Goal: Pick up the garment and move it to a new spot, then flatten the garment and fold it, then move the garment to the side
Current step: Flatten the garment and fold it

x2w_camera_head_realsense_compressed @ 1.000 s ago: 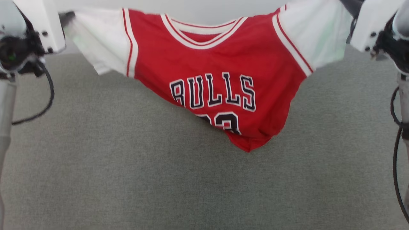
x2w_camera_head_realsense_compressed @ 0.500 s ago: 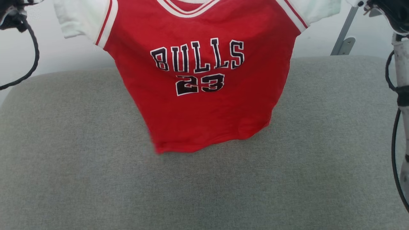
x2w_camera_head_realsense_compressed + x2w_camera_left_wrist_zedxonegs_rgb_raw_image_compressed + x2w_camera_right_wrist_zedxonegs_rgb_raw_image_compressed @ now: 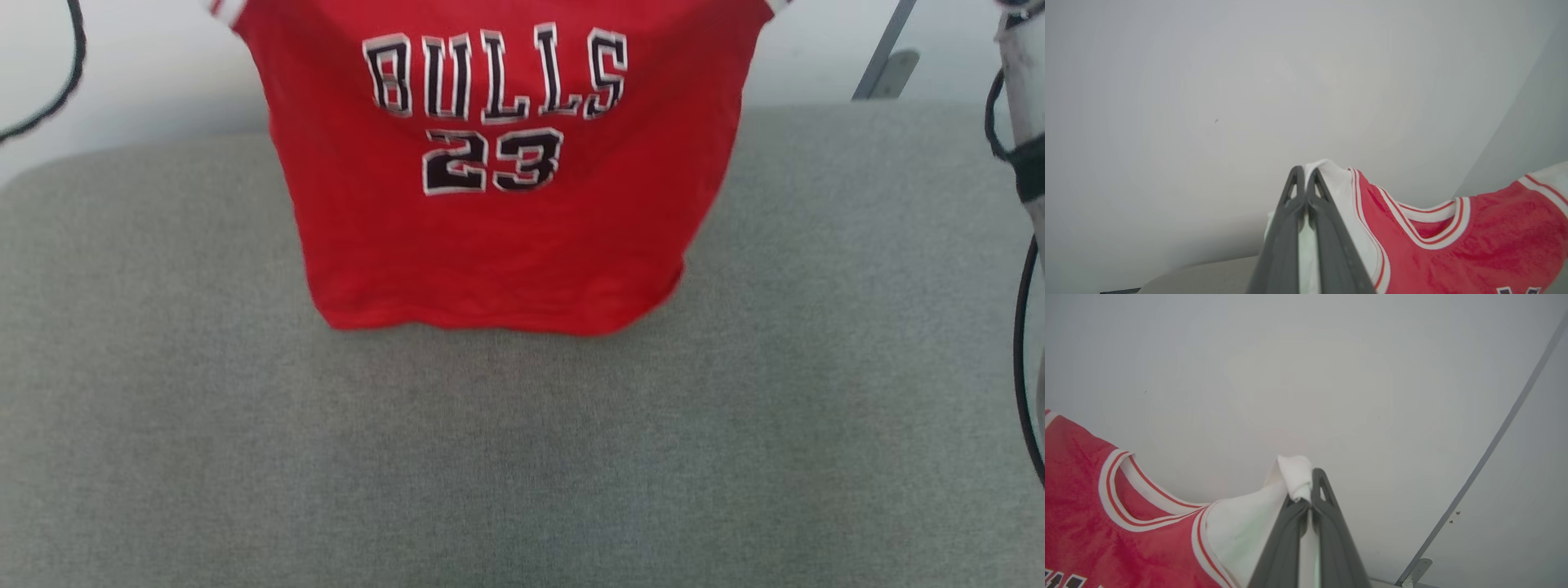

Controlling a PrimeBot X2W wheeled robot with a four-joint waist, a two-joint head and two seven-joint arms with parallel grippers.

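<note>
Red BULLS 23 jersey (image 3: 498, 245), white sleeves: one sleeve clamped in left fingers (image 3: 1284, 237), other in right fingers (image 3: 1331, 531); body hangs below them, over grey fabric surface (image 3: 522, 457).

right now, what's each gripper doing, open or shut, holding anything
left gripper: shut on the red Bulls jersey, pinching one white sleeve
right gripper: shut on the same jersey, pinching the other white sleeve
</note>
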